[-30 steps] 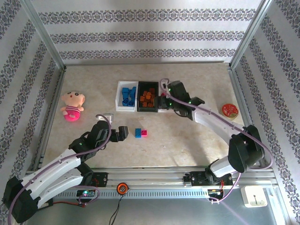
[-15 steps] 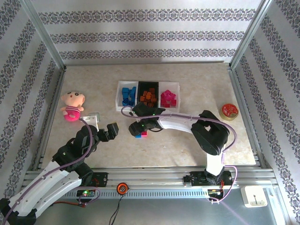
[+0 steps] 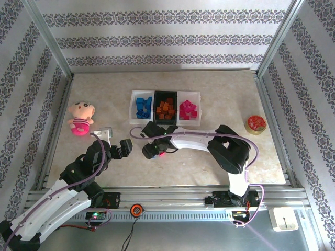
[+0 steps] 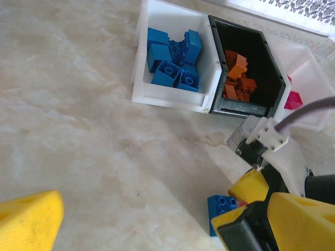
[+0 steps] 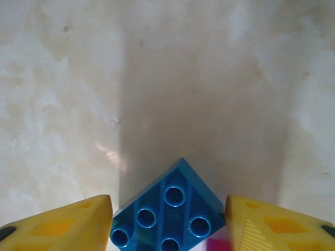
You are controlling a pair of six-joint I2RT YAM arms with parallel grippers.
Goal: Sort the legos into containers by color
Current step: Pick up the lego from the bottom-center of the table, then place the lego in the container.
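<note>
A blue lego point(image 5: 170, 217) lies on the table between the yellow fingertips of my right gripper point(image 5: 168, 224), which press its two side corners. A pink lego point(image 5: 217, 246) sits just beside it, also visible as a pink lego point(image 3: 163, 153) from above. The right gripper point(image 3: 153, 151) is low over the table's middle. My left gripper point(image 3: 123, 148) hovers open a little to the left, empty; its camera sees the blue lego point(image 4: 220, 205). Three containers stand in a row: a white tray point(image 3: 131, 107) with blue legos, a black tray point(image 3: 165, 94) with orange ones, a white tray point(image 3: 199, 107) with pink ones.
A pink plush doll point(image 3: 79, 117) lies at the left. A red tape roll point(image 3: 256, 124) sits at the right near the frame post. Patterned walls and metal rails bound the table on three sides.
My right arm swung from the trays down to the two loose legos and its fingers closed in around the blue one. The left arm moved only slightly.
</note>
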